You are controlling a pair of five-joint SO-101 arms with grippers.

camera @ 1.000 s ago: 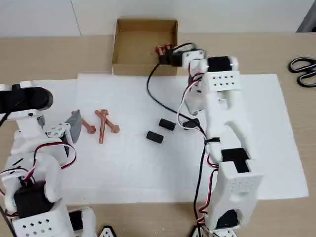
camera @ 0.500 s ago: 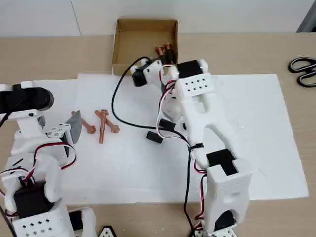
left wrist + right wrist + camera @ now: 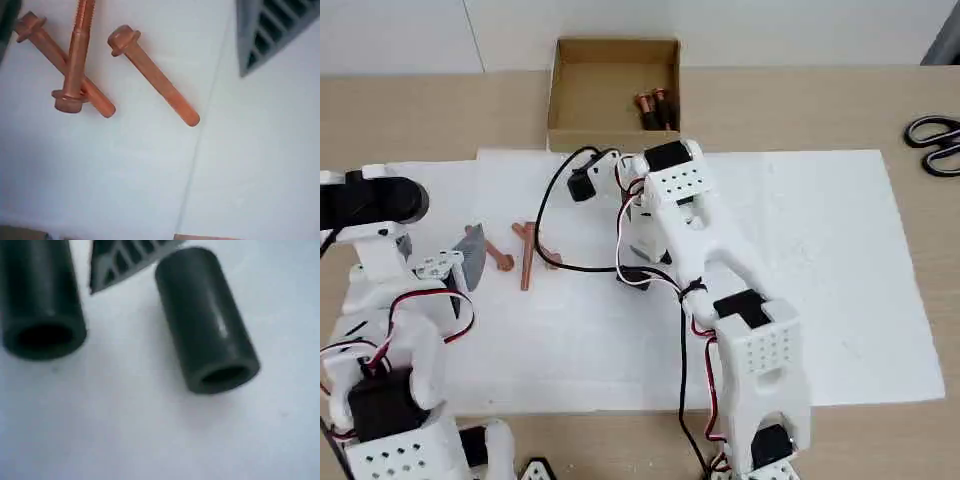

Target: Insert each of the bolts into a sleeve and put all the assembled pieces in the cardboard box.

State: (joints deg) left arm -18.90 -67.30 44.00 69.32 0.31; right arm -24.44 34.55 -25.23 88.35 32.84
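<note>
My right arm [image 3: 690, 215] lies across the middle of the white sheet [image 3: 820, 250]. Its black cable [image 3: 549, 212] loops out between the bolts [image 3: 527, 250] and the sleeves [image 3: 205, 320], barring that path. Two bolts lie crossed and touching; the third bolt [image 3: 152, 75] has bare sheet around it. In the cardboard box [image 3: 590, 90] the assembled pieces [image 3: 655, 108] hug the right wall, with open floor to their left.

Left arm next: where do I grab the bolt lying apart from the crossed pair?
Take the lone bolt at mid-shank, from straight above, jaws across its length. It lies flat on the white sheet with bare sheet either side of the shank; the crossed pair lies nearer its head end.
</note>
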